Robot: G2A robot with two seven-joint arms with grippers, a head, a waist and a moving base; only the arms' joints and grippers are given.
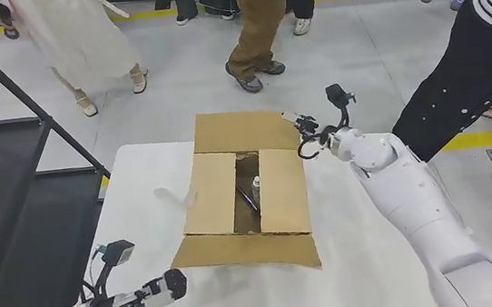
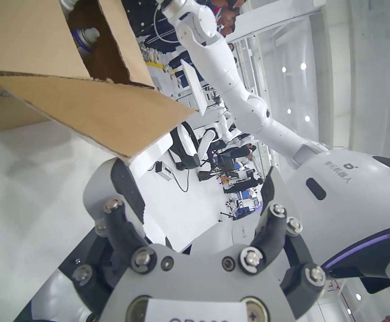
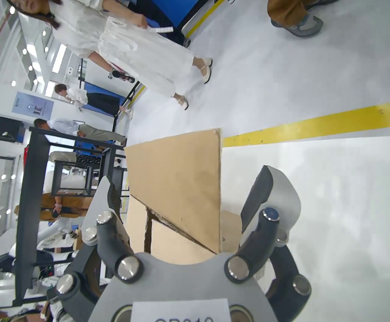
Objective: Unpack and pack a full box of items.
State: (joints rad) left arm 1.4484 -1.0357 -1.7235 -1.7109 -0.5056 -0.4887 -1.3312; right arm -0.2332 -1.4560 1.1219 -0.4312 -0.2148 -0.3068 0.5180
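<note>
A brown cardboard box [image 1: 284,190] stands mid-table with its outer flaps spread and its two inner flaps partly down. In the gap between them a bottle [image 1: 256,189] and dark items show. My right gripper [image 1: 301,127] is at the box's far right corner, open, and the far flap [image 3: 179,183] lies between its fingers [image 3: 262,195]. My left gripper [image 1: 177,283] hangs open and holds nothing by the table's near left edge, just under the corner of the near flap [image 2: 100,116]. From there a spray can [image 2: 86,38] shows inside the box.
The white table [image 1: 141,193] has bare room left and right of the box. A black metal frame [image 1: 42,131] stands off the left side. Several people stand on the floor beyond the far edge, one close at the right [image 1: 473,63].
</note>
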